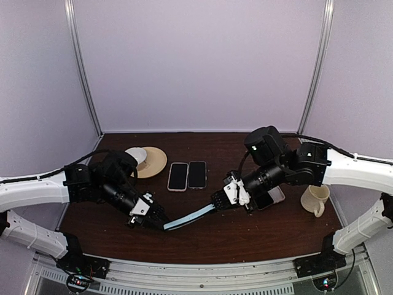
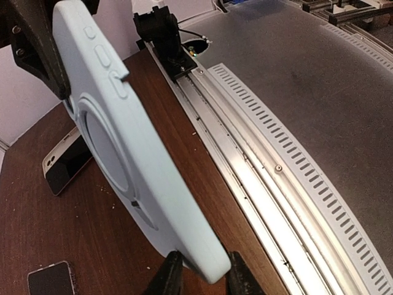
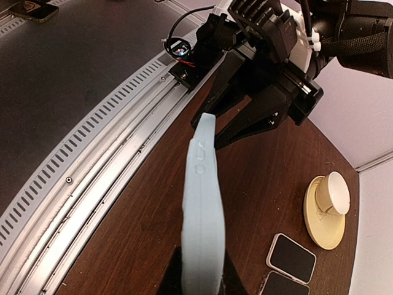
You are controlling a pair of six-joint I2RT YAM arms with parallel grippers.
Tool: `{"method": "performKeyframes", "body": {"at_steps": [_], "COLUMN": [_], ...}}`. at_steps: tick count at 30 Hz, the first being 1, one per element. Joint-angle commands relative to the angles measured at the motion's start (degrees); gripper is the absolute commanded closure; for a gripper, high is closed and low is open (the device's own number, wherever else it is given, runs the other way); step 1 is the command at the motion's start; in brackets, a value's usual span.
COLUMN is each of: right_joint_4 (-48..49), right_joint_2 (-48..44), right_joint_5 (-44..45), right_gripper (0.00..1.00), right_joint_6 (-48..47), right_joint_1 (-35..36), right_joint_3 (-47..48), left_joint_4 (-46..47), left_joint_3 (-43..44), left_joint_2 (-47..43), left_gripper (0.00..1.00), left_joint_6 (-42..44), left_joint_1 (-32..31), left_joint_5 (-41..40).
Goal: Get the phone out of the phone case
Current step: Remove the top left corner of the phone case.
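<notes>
A light blue phone case [image 1: 187,218] hangs well above the table near its front edge, held only at its right end. My left gripper [image 1: 161,222] is part open around its left end, and my right gripper [image 1: 216,204] is shut on its right end. In the left wrist view the case's back [image 2: 123,141] with its ring mark faces me, and my left gripper [image 2: 199,270] is part open around the corner. In the right wrist view the case [image 3: 202,215] stands edge-up in my right gripper [image 3: 199,276], with the left gripper [image 3: 212,126] at the far end. I cannot tell whether a phone sits inside.
Two phones [image 1: 178,176] [image 1: 197,174] lie side by side mid-table. Another phone [image 1: 273,198] lies under the right arm. A beige coaster [image 1: 156,163] with a white cup [image 1: 136,155] is at the back left. A cream mug [image 1: 315,200] stands at the right. A metal rail [image 1: 196,270] lines the front edge.
</notes>
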Motion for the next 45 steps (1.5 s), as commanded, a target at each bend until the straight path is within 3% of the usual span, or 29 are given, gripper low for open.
{"method": "performKeyframes", "body": {"at_steps": [1, 34, 38, 45], "right_joint_4": [-2.08, -3.57, -2.88, -0.47], "right_joint_2": [1.47, 5.35, 4.4, -1.66], "right_joint_5": [-6.42, -12.78, -10.91, -1.92], "right_gripper": [1.0, 1.0, 1.0, 1.0], "right_joint_6": [-1.81, -0.82, -0.63, 0.83], "right_joint_1": [1.64, 4.1, 4.12, 2.96], "right_joint_3": [2.83, 5.35, 4.35, -0.31], "left_joint_4": [2.16, 0.83, 2.97, 3.29], "left_joint_3": [0.81, 1.78, 0.97, 0.89], "left_joint_2": [0.53, 1.08, 0.06, -1.65], "left_gripper": [0.75, 0.77, 0.69, 0.42], "left_joint_6": [1.5, 2.75, 2.19, 3.4], "left_joint_1": [-0.11, -0.12, -0.12, -0.12], "left_joint_5": [3.29, 1.1, -2.14, -8.17]}}
